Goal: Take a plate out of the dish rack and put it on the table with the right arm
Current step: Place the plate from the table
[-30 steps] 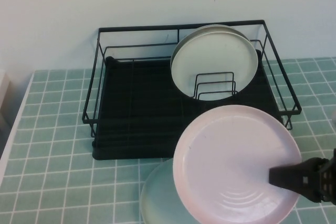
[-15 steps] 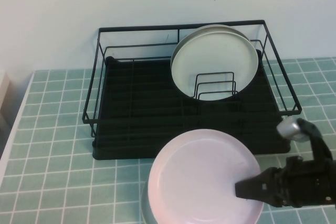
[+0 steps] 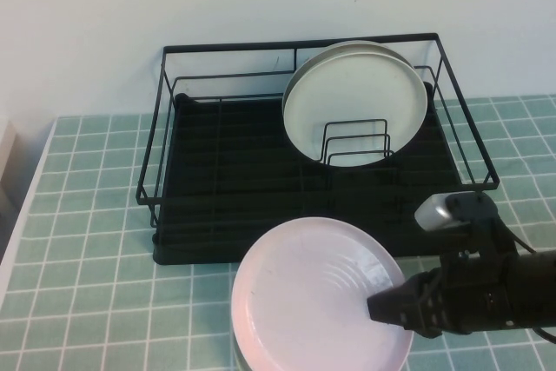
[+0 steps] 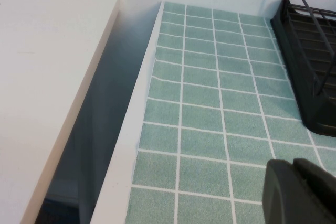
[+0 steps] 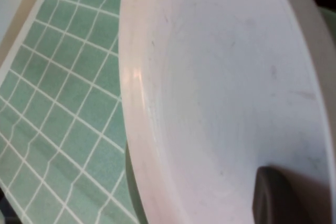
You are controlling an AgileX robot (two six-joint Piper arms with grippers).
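One pink plate is out of the dish rack and is still held tilted in the air, just in front of the rack, above a mint-green plate whose edge peeks out underneath. My right pincer is clenched on the pink plate's near-right rim. Two cream-white plates stand upright in the rack's back right, leaning by the wire dividers. Step in hand: the set-down, nearly finished I'd say. Next move calls for lowering it further onto the green plate before letting go of the rim and backing off sideways without dragging the plate. My left pincer is parked over bare desk tiles left of the rack; cannot tell its state.
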